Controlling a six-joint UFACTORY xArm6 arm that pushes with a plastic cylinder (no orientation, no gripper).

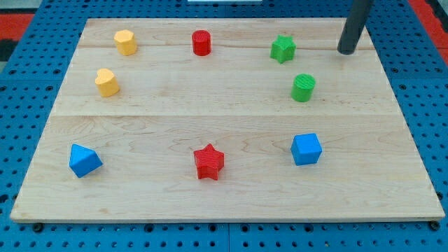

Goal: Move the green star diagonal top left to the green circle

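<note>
The green star (283, 48) lies near the view's top right, up and slightly left of the green circle (304, 87), with a small gap between them. My tip (346, 51) rests on the board to the right of the green star, well apart from it, and up and right of the green circle. The rod rises out of the view's top.
A red cylinder (201, 43) sits at top centre. Two yellow blocks (126, 42) (107, 82) sit at top left. A blue block (85, 160) is at bottom left, a red star (208, 162) at bottom centre, a blue cube (306, 148) at bottom right. The wooden board (392, 175) lies on blue pegboard.
</note>
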